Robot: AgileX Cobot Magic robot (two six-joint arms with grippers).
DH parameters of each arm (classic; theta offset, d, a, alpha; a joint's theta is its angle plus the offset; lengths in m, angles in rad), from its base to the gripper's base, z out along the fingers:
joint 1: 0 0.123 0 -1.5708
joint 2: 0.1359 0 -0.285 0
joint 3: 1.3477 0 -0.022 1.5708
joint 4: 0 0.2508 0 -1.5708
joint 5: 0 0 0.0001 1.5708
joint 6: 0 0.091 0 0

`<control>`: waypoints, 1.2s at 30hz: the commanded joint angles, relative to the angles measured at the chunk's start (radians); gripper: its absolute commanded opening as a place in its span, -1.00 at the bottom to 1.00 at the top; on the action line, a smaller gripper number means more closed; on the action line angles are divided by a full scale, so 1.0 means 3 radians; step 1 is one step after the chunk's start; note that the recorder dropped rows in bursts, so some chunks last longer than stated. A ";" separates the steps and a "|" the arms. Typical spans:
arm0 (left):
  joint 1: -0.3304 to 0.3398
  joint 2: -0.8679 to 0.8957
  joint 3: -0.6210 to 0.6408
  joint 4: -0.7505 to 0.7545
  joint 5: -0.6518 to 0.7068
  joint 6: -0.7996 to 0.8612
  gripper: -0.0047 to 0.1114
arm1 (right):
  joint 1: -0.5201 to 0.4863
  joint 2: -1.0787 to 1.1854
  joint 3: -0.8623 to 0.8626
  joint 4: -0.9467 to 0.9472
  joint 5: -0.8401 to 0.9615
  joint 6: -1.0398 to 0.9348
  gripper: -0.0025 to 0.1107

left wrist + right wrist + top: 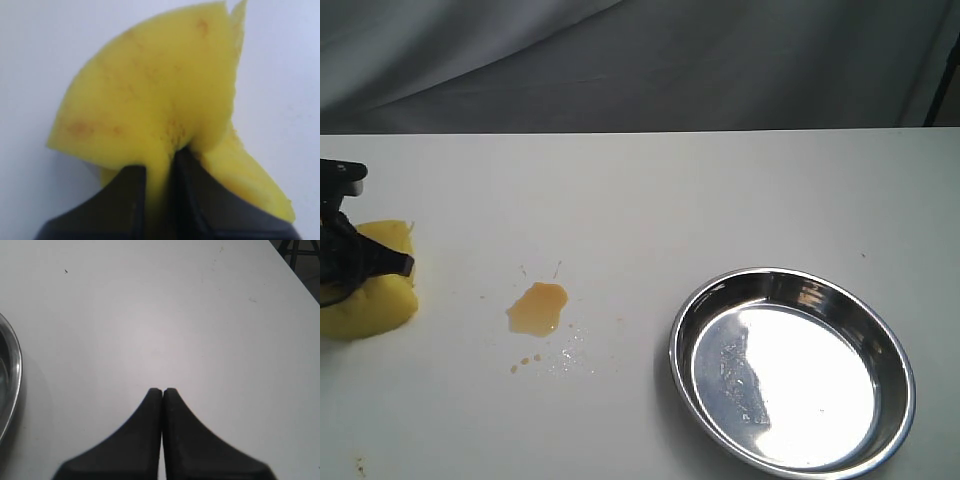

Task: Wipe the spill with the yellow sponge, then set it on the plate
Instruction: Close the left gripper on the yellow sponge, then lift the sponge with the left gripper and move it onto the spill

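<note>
The yellow sponge [375, 290] sits at the table's left edge, squeezed and bulging. My left gripper [345, 265] is shut on it; in the left wrist view the foam [150, 95] is pinched thin between the two black fingers [125, 195]. The amber spill [537, 308] lies right of the sponge with tiny droplets below it, apart from the sponge. The shiny steel plate [685, 340] rests at the front right, with nothing in it. My right gripper [162, 390] hangs shut over bare table with nothing between its tips; it is outside the exterior view.
The plate's rim [12, 370] shows at one side of the right wrist view. The white table's far edge [640, 131] meets a grey cloth backdrop. A dark stand leg [942, 95] rises at the far right corner.
</note>
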 commanded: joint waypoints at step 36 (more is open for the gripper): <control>-0.1602 0.0334 0.0015 -0.0083 -0.0174 0.1039 -0.92 | -0.0025 0.0008 0.0013 0.0000 -0.0052 0.0015 -0.96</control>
